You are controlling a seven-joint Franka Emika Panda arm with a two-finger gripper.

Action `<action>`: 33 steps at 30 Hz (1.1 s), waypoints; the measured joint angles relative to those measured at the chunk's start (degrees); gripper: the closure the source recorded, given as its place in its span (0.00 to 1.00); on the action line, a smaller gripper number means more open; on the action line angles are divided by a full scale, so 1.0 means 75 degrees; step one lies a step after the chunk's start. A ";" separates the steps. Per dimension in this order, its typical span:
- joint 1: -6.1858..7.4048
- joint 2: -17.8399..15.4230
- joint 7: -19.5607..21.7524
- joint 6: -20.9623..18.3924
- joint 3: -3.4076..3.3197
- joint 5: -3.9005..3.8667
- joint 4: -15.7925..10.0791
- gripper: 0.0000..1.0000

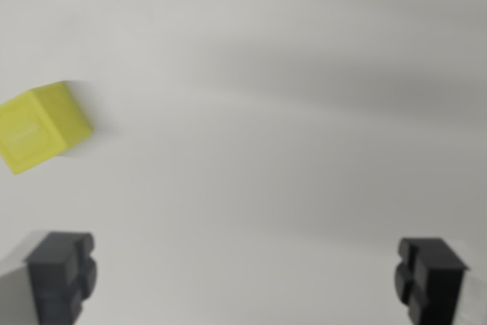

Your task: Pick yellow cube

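Note:
A yellow cube (42,125) lies on the white surface at the wrist view's left edge, slightly rotated and a little blurred. My gripper (245,279) is open, its two dark fingertips standing far apart at the bottom of the picture, one fingertip (62,272) at the left and the other at the right. Nothing is between them. The cube sits above and slightly left of the left fingertip, outside the gap between the fingers.
A plain white surface (289,150) fills the view, crossed by soft grey shadows in the upper right.

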 joint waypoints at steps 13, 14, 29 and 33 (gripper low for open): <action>0.0284 0.0190 -0.0123 0.0390 0.0000 0.0012 -0.0216 0.00; 0.0306 0.0207 -0.0132 0.0419 0.0000 0.0013 -0.0230 0.00; 0.0637 0.0479 -0.0275 0.0857 0.0000 0.0033 -0.0412 0.00; 0.0726 0.0561 -0.0313 0.0971 0.0000 0.0039 -0.0449 0.00</action>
